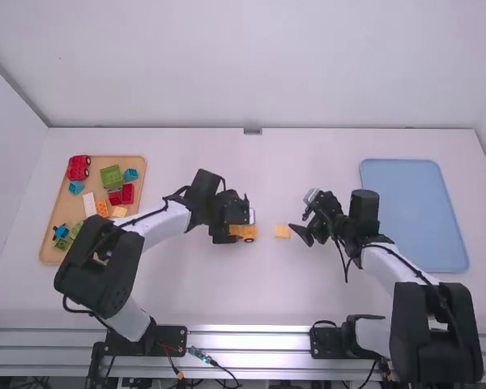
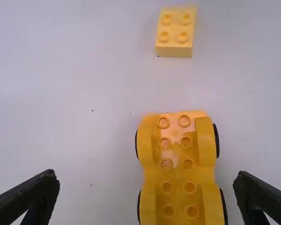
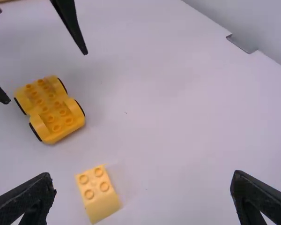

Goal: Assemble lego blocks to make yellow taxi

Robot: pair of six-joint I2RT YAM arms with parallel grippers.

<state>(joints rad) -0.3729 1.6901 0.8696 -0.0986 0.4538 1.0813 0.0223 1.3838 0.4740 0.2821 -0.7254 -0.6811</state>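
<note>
Wheeled yellow base, studs up, lies on the white table, with a loose pale yellow block near one end. The left gripper is spread and empty over the base; the right gripper, also spread and empty, is near the block. Joining probably calls for a square side grip, aligned studs, a steadied base and straight downward pressure
</note>
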